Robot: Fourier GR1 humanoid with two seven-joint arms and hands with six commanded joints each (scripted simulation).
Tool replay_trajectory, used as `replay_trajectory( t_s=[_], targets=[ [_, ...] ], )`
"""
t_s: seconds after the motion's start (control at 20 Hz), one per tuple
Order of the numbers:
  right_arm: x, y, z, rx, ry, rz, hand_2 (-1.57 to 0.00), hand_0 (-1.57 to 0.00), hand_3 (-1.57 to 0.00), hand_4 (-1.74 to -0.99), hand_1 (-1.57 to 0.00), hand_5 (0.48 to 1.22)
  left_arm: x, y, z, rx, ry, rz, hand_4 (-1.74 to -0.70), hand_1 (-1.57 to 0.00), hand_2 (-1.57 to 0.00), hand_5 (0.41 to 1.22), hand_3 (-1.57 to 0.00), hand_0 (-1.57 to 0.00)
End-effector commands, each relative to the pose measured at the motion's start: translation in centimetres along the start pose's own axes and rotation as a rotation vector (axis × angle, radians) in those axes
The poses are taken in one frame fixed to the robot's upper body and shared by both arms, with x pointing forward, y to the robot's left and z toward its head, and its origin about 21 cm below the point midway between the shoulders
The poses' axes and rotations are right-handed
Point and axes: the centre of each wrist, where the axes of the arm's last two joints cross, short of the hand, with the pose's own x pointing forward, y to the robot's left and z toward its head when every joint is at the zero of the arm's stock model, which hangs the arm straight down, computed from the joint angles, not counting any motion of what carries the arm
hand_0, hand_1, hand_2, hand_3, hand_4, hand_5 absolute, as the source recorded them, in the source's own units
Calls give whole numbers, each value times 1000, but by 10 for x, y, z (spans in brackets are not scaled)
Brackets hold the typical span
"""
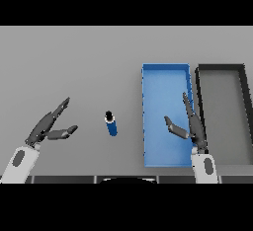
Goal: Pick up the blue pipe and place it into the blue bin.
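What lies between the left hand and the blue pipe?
Nothing: in the head view only bare grey table separates the open left hand from the small upright blue pipe.

Right hand (193, 126) hides part of the blue bin's (165, 79) right wall.

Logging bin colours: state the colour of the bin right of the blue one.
Dark grey to black, with a grey floor: the dark bin, best seen in the head view.

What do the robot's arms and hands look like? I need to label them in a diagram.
Each arm ends in a white forearm casing with a dark grey oval inset near the wrist. The left hand and right hand are dark grey, with slim segmented fingers and a thumb. No cables show.
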Motion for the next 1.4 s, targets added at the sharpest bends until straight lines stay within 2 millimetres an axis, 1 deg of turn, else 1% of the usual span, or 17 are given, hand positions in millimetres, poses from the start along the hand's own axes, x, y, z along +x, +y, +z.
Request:
replay_trajectory(
  t_s=[0.0,0.1,0.15,0.25,0.35,0.5,0.6,0.65,0.8,0.85,0.95,1.05,1.1,1.2,1.25,1.3,1.35],
  targets=[
    [0,-1,0,-4,-2,1,1,1,1,-1174,1,616,0,-10,-2,-40,13,3,-1071,1,1,522,1,1],
    [0,-1,3,-6,3,6,1,1,1,-1164,1,617,2,-30,-2,-124,22,23,-1113,1,1,497,1,1],
    [3,-3,4,-10,-3,-4,1,1,1,-1174,1,618,5,-36,-5,-139,27,8,-1126,1,1,485,1,1],
    [2,-1,5,-6,9,-16,1,1,1,-1189,1,619,5,-51,-7,-179,35,1,-1137,1,1,464,1,1],
    [3,-3,2,-10,15,-20,1,1,1,-1197,1,615,5,-64,-16,-207,43,5,-1139,1,1,450,1,1],
    [2,1,1,-4,14,-30,1,1,1,-1218,1,627,7,-82,-30,-233,21,22,-1147,1,1,452,1,1],
    [1,0,4,-7,10,-29,1,1,1,-1214,1,624,2,-89,-40,-227,-4,26,-1154,1,1,459,1,1],
    [2,1,5,-10,14,-26,1,1,1,-1211,1,622,3,-96,-48,-222,-9,34,-1155,1,1,460,1,1],
    [5,-5,6,-17,10,-17,1,1,1,-1205,1,625,4,-109,-63,-222,-29,69,-1145,1,1,460,1,1],
    [4,-6,6,-15,17,-14,1,1,1,-1210,1,631,1,-110,-66,-226,-26,68,-1134,1,1,459,1,1],
    [4,-3,5,-8,7,-17,1,1,1,-1215,1,637,0,-119,-73,-231,-23,40,-1098,1,1,448,1,1],
    [2,-7,5,-12,13,-26,1,1,1,-1222,1,642,2,-129,-84,-225,-4,12,-1062,1,1,425,1,1],
    [1,-2,6,-12,8,-26,1,1,1,-1221,1,645,0,-132,-85,-227,-1,10,-1051,1,1,418,1,1],
    [2,-5,7,-16,7,-13,1,1,1,-1207,1,646,-2,-135,-88,-240,-19,56,-1078,1,1,428,1,1],
    [2,-8,9,-21,-3,-1,1,1,1,-1205,1,649,-4,-140,-89,-250,-27,60,-1090,1,1,441,1,1],
    [1,-7,10,-17,1,-6,1,1,1,-1207,1,650,-3,-142,-90,-250,-47,76,-1107,1,1,463,1,1],
    [0,-10,10,-18,6,-4,1,1,1,-1210,1,653,-2,-146,-93,-245,-61,105,-1140,0,-54,502,-40,1]
  ],
)
